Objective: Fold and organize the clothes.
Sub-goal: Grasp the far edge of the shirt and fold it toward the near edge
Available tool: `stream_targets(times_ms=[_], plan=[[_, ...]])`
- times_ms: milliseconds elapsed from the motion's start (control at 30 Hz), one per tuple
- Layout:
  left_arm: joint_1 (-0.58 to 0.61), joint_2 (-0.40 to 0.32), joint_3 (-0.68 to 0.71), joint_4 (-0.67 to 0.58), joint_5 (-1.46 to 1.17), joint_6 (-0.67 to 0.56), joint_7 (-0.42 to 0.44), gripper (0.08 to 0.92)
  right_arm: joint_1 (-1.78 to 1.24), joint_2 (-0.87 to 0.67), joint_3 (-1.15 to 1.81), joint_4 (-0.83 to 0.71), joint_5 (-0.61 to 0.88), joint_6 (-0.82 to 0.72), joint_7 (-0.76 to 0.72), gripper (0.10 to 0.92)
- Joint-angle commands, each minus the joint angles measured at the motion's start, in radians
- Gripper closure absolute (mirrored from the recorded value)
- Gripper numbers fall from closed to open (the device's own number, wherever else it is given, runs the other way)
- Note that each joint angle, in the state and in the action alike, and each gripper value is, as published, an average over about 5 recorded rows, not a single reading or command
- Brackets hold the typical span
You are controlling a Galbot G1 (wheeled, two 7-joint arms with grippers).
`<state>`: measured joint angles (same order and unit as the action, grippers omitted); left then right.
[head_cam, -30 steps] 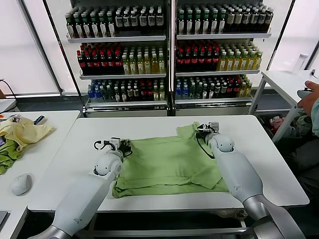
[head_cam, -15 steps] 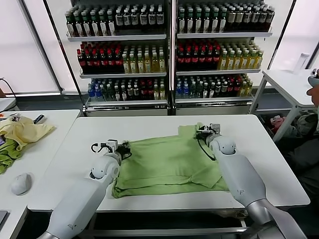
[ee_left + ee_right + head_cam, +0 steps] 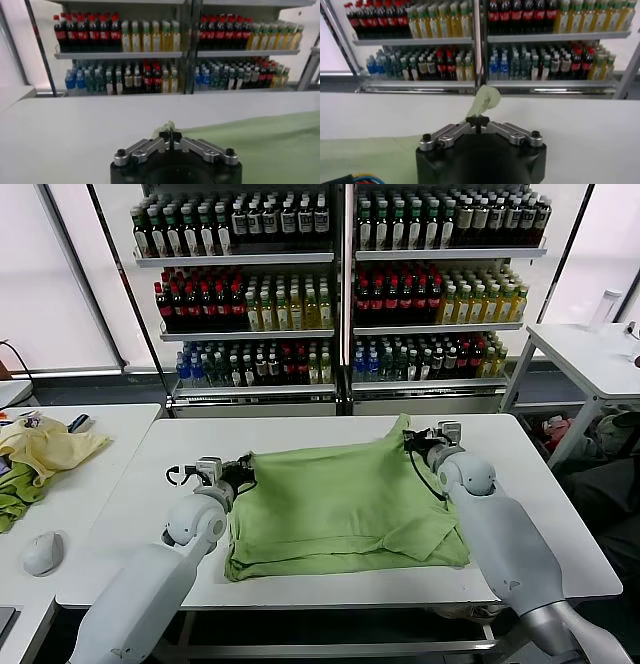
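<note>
light green shirt (image 3: 345,504) spread over middle of white worktop (image 3: 300,434), near hem doubled into a thick fold along the front edge. far edge lifted off the surface at both corners, cloth sagging between them. a sleeve flap lying over the near right part.

left gripper (image 3: 240,471) at far left corner of shirt, jaws pressed together, pinching a small tuft of green cloth; same pinch seen close in left wrist view (image 3: 171,135), fabric poking up just past the tips, rest of the shirt (image 3: 270,145) stretching away to one side.

right gripper (image 3: 413,443) at far right corner, jaws pressed together on a peak of cloth standing above the worktop. right wrist view: curled green tip of shirt (image 3: 485,100) rising from between the closed tips (image 3: 478,121), more green lying flat low in that view.

both arms reaching forward from the near side, left arm along left edge of shirt, right arm along right edge, its forearm over the right side of the cloth.

beyond the worktop: drinks cooler (image 3: 340,294) with rows of bottles on shelves. to the robot's left, a second worktop (image 3: 70,484) with pale yellow garment (image 3: 45,449), darker green cloth (image 3: 15,499) at its edge, computer mouse (image 3: 42,554) nearer. another white table (image 3: 580,349) far right.
</note>
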<state>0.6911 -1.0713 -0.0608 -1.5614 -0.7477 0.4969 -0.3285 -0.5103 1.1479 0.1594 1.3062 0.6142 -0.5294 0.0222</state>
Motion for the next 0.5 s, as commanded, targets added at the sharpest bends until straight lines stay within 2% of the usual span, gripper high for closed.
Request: stream_targets(times_ms=[33,267,500], plan=[[0.138,0.065,-0.035,-0.230,-0.009,0.007,0.000,0.914,-0.202,-0.091,0.067,0.276,0.016,0.004,0.004,0.907],[0.261,0.102,-0.056,-0.324,-0.003,0.021,0.002,0.914,-0.339,-0.130,0.128,0.422,0.013,0.002,0.015,0.907],[0.349,0.116,-0.072,-0.354,0.015,0.025,0.014,0.914,-0.506,-0.140,0.203,0.527,-0.012,-0.004,0.027,0.907]])
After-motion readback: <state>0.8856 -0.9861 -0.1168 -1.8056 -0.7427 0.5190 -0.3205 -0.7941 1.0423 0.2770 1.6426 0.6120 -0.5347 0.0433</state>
